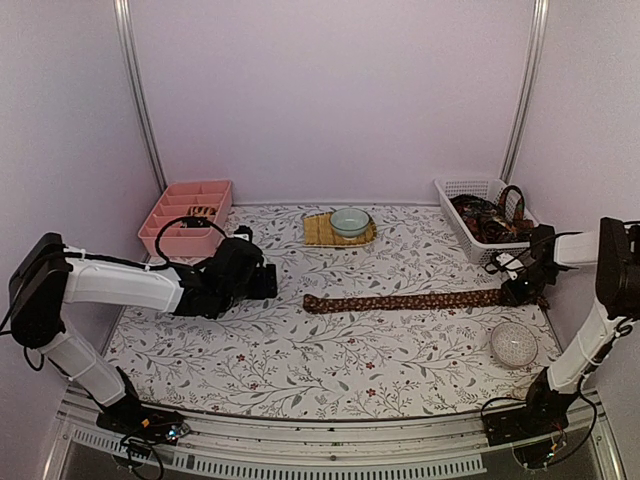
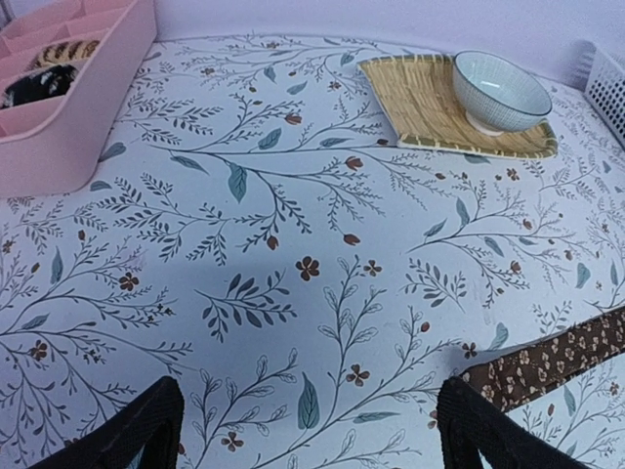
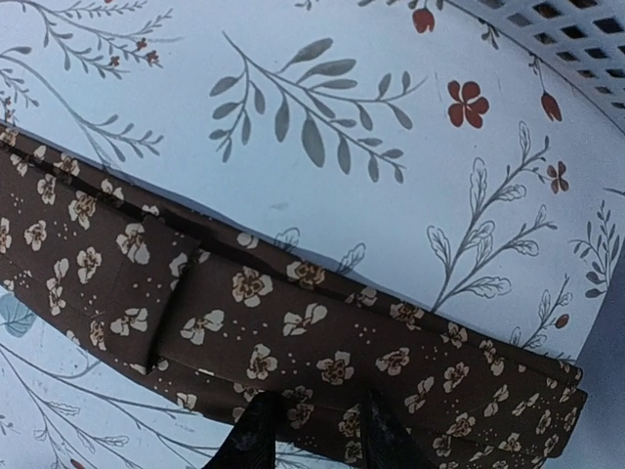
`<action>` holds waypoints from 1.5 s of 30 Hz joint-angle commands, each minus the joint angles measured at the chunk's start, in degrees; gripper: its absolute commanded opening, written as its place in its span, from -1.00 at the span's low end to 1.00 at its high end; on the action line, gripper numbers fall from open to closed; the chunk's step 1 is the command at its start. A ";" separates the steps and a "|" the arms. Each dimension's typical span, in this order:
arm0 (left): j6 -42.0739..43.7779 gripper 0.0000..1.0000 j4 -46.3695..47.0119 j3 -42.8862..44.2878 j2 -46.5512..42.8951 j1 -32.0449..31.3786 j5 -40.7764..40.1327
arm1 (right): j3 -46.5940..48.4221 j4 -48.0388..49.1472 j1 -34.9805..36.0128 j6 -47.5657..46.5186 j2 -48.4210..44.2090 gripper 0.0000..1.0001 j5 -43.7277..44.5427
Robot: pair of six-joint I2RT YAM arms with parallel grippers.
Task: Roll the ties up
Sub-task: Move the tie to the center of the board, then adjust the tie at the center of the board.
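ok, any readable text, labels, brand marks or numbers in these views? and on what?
No text can be read in any view.
tie: flower print only, no label showing.
tablecloth: leaf and flower pattern, no words.
pink tray, white basket, bowl: no markings seen.
left arm, right arm: any print is too small to tell.

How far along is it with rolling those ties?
Probably early on. Done: what look like rolled ties sit in the pink tray. In hand: one tie lies flat, unrolled, the right pincer opening at its end; left pincer open. Left: loose ties in the white basket.
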 commanded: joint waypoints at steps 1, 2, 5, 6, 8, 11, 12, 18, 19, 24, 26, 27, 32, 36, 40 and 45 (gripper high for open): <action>0.10 0.80 1.82 -1.17 -0.36 0.59 1.33 | -3.01 -8.58 -1.12 -3.33 -0.61 -0.40 8.86; 0.14 0.80 1.98 -1.27 -0.29 0.53 1.51 | -2.15 -10.05 -1.12 -3.50 -1.42 -0.38 8.53; 1.59 0.81 3.88 -2.24 0.00 0.53 2.17 | 3.21 -16.27 -0.49 -3.73 -4.97 -0.30 5.12; 2.18 0.84 4.98 -2.91 0.20 0.61 2.41 | 5.48 -19.70 0.31 -3.62 -6.22 -0.25 3.66; 3.70 0.91 6.09 -3.28 0.91 0.66 3.19 | 9.33 -23.74 3.09 -3.54 -8.55 -0.10 1.16; 3.42 0.95 5.16 -2.44 2.57 0.65 4.32 | 13.21 -26.31 10.41 -2.68 -11.12 0.14 0.06; 2.79 0.95 5.05 -2.27 2.98 0.63 4.91 | 14.14 -26.43 13.21 -2.17 -11.56 0.19 -0.27; -0.79 0.95 6.70 -2.92 3.97 0.66 7.41 | 16.18 -17.81 32.50 0.04 -10.83 0.41 -3.64; -0.99 0.95 6.70 -3.12 3.83 0.66 7.09 | 16.10 -15.26 35.13 -0.53 -10.13 0.44 -3.75; -1.44 0.95 6.83 -4.54 2.28 1.02 5.27 | 18.98 -6.23 44.47 -5.67 -2.20 0.52 -6.20; -1.68 0.96 6.90 -5.14 1.46 1.26 4.92 | 23.14 -5.98 46.95 -5.73 2.77 0.53 -7.56; -1.81 0.95 6.88 -5.41 1.08 1.30 4.78 | 25.26 -5.83 48.08 -5.51 5.35 0.52 -7.76; -2.51 0.95 6.16 -6.55 -0.81 1.50 4.05 | 32.11 -4.17 53.55 -4.69 16.22 0.53 -7.40; -3.30 0.95 5.88 -7.77 -2.68 1.52 3.57 | 36.53 -3.21 55.91 -4.25 23.82 0.55 -7.44; -3.90 0.95 5.66 -8.43 -3.53 1.55 3.76 | 41.35 -5.31 57.31 -3.72 29.93 0.55 -7.47; -4.26 0.95 5.83 -9.07 -4.13 1.57 3.84 | 43.06 -6.27 58.23 -2.85 33.56 0.54 -7.75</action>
